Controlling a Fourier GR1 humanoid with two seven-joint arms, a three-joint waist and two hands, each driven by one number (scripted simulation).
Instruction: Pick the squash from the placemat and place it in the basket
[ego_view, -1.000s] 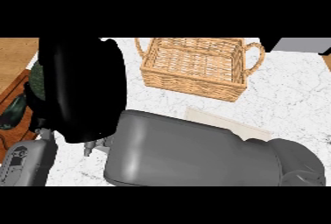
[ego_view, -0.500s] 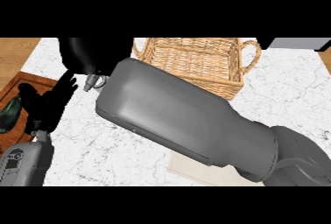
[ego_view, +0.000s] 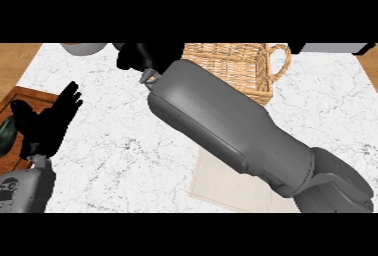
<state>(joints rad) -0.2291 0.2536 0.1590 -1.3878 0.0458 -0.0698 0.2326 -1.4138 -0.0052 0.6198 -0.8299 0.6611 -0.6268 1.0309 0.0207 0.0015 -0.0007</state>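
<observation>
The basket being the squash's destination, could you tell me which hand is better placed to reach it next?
The right hand. Its forearm stretches diagonally across the counter and the hand sits just left of the basket. The left hand rests open near the view's left edge, far from it. The squash itself cannot be seen.

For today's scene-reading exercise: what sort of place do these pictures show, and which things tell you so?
Probably a kitchen: a white marble counter with wood at its sides, a wicker basket at the back, and a pale placemat near the front edge.
</observation>
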